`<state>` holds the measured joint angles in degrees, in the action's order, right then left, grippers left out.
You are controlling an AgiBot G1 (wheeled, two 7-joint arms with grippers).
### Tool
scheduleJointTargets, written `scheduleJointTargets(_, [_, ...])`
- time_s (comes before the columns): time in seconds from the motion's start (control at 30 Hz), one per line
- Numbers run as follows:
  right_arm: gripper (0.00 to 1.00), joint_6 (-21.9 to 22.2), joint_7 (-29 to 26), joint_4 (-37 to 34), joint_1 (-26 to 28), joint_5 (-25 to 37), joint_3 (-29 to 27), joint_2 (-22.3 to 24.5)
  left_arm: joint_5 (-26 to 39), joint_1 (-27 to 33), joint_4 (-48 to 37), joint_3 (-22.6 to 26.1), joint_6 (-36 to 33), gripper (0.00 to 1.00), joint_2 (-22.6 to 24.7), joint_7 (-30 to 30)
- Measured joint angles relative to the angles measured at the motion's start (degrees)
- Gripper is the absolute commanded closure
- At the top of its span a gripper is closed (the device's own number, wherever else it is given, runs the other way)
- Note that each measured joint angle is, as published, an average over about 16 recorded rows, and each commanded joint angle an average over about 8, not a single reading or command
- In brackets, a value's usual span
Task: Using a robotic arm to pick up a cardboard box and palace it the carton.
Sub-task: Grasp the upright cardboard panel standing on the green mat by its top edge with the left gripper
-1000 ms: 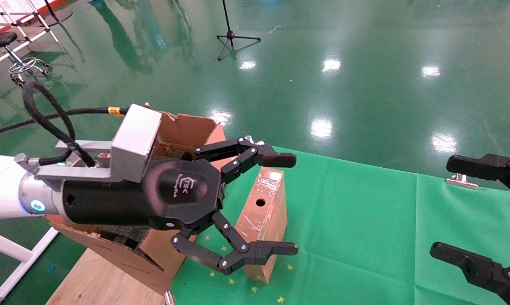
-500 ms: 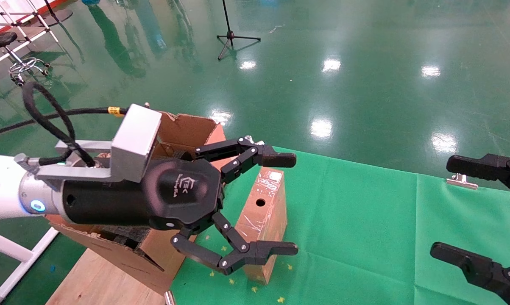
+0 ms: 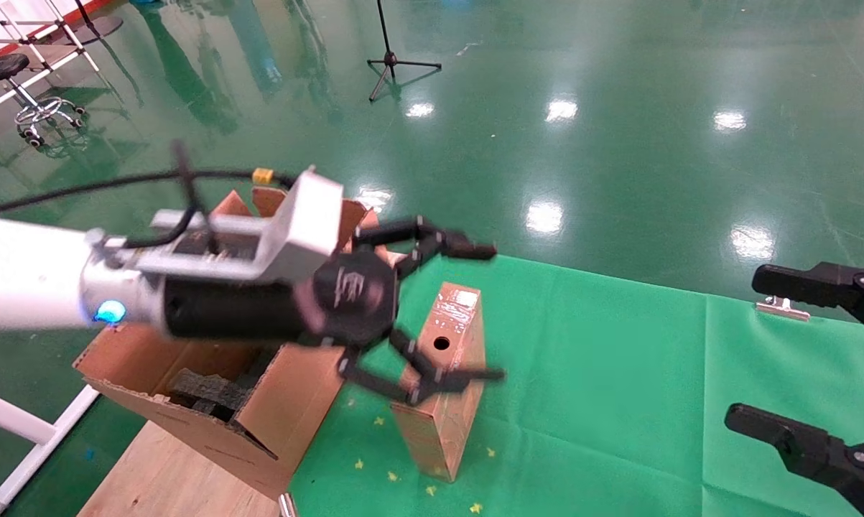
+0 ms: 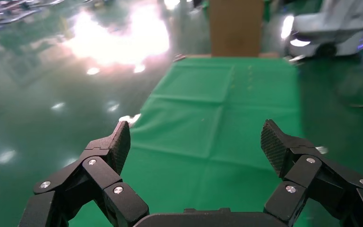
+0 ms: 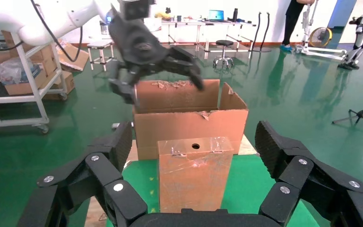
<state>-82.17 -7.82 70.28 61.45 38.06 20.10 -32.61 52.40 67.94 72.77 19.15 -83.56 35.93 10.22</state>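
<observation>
Left hand (image 3: 485,312) lowered, cardboard box (image 5: 194,173) standing

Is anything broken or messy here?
Yes. The big carton beside the green cloth has ragged, torn edges. The small cardboard box stands upright on the cloth, wrapped in wrinkly clear tape. Nothing is spilled.

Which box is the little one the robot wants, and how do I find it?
Find the green cloth on the table; at its left edge sits a big torn carton. Right beside it stands the cardboard box, under the left end effector. It is narrow, wrapped in shiny tape, with one round hole.
</observation>
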Motion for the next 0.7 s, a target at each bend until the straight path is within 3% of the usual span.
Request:
scheduleJointTargets(0.4, [1.0,0.02,0.0,-0.01,-0.01,0.0,0.0,0.01,9.71,4.67,1.32,3.2,3.88,0.0,0.25,4.19])
scheduleJointTargets(0.57, [1.0,0.02,0.0,-0.01,-0.01,0.0,0.0,0.01,17.19,8.11,2.97,5.72,6.1,0.0,0.55,11.68])
scheduleJointTargets(0.7, [1.0,0.02,0.0,-0.01,-0.01,0.0,0.0,0.01,24.86,12.08,4.09,8.57,7.72,0.0,1.68,22.34])
